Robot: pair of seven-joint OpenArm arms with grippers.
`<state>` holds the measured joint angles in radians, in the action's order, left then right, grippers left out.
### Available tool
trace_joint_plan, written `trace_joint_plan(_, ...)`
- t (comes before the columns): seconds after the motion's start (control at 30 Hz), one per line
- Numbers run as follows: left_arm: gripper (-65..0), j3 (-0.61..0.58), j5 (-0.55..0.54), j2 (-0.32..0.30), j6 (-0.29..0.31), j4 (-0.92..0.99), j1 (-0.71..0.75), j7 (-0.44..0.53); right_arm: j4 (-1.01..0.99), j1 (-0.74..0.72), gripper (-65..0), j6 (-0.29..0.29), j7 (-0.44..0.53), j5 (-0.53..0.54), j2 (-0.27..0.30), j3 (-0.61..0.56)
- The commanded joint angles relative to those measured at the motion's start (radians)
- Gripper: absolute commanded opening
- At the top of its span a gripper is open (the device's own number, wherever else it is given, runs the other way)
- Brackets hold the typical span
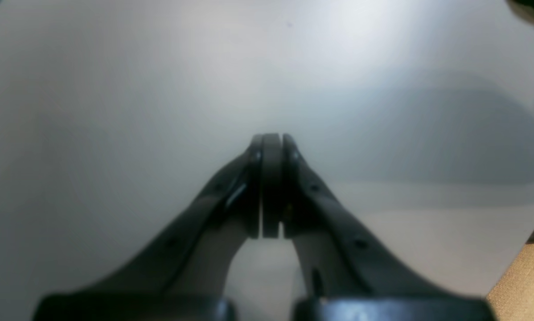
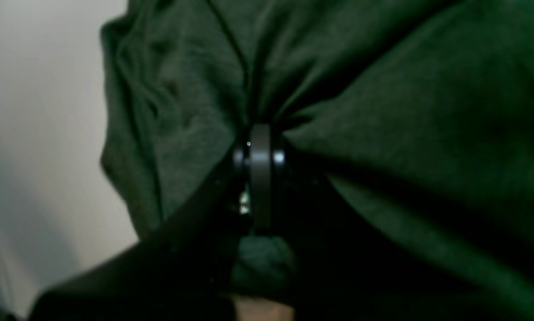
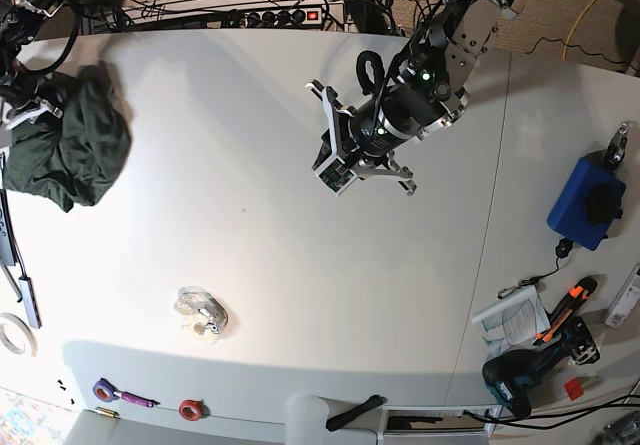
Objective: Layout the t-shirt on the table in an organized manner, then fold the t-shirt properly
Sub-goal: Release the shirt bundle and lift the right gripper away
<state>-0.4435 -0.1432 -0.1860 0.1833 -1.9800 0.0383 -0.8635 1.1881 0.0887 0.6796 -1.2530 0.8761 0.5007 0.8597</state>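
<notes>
The dark green t-shirt [image 3: 75, 150] lies bunched in a wrinkled heap at the far left edge of the white table [image 3: 260, 225]. My right gripper [image 3: 28, 105] is at the heap's left side. In the right wrist view it [image 2: 260, 133] is shut and empty above the t-shirt [image 2: 405, 111]. My left gripper [image 3: 335, 170] hangs over the middle of the table, far from the shirt. In the left wrist view it [image 1: 271, 138] is shut and empty above the bare table [image 1: 115, 89].
A crumpled clear plastic item [image 3: 200, 313] lies front left. Small tape rolls [image 3: 103, 390] sit near the front edge. At the right are a blue device [image 3: 585, 205], a booklet [image 3: 510, 315] and a drill [image 3: 510, 380]. A seam [image 3: 490, 215] crosses the table.
</notes>
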Motion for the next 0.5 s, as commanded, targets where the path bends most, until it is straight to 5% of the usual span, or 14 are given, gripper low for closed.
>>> trace_joint_plan(0.0, -65.0, 0.002, -0.007, 0.005, 0.000, -0.015, -0.010, 0.019, 0.011, -0.006, -65.0, 0.007, 0.014, 0.040, 0.032, 0.020)
trace_joint_plan(0.27, -65.0, 0.002, -0.039, 0.006, 0.001, -0.016, -0.010, 0.019, 0.011, -0.005, -65.0, 0.019, -0.050, 0.135, 0.032, 0.155)
trace_joint_plan(0.47, -65.0, 0.001, -0.330, 0.008, 0.227, -0.016, -0.010, 0.023, 0.013, 0.013, -65.0, 0.019, -0.102, 0.326, 0.048, 0.241)
